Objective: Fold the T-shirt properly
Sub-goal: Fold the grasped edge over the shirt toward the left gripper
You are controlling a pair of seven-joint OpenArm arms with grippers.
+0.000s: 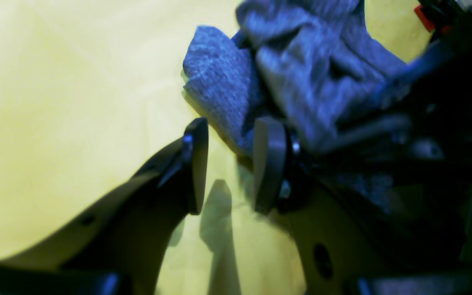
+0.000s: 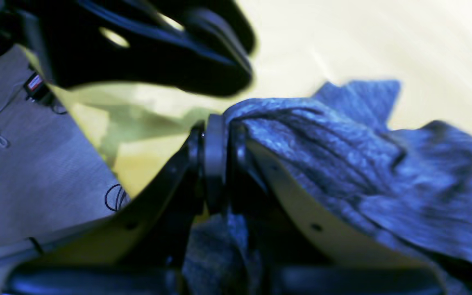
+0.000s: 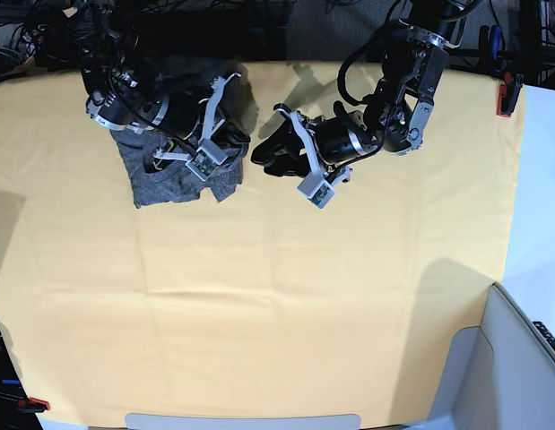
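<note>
Yellow-orange cloth (image 1: 64,102) fills the left wrist view as the covering of the worktop. The left pincer (image 1: 231,164) stands with its jaws parted and a clear gap between them, yellow cloth showing through. A corner of the T-shirt (image 1: 301,73), heathered charcoal-grey knit, reaches down to that gap from the upper centre of the frame; whether the fabric touches the right-hand pad cannot be told. More of the garment bunches in the upper right, partly behind dark arm hardware.

Right wrist view: pale yellow cloth occupies the upper right, and grey floor (image 2: 27,172) with loose cables lies at the left. The right pincer (image 2: 215,143) is closed, its pads pressed together on a gathered ridge of the T-shirt. The fabric drapes from the pads across the right half of the frame and hangs again below the jaws at bottom centre. The other arm's dark fingers sit blurred in the upper left.

Base view: the worktop (image 3: 259,322) spans nearly the whole frame. The T-shirt lies crumpled in the upper left, under the right arm. The left arm sits upper centre, its pincer just beside the garment's right edge. A red clamp (image 3: 505,98) sits at the upper right edge.
</note>
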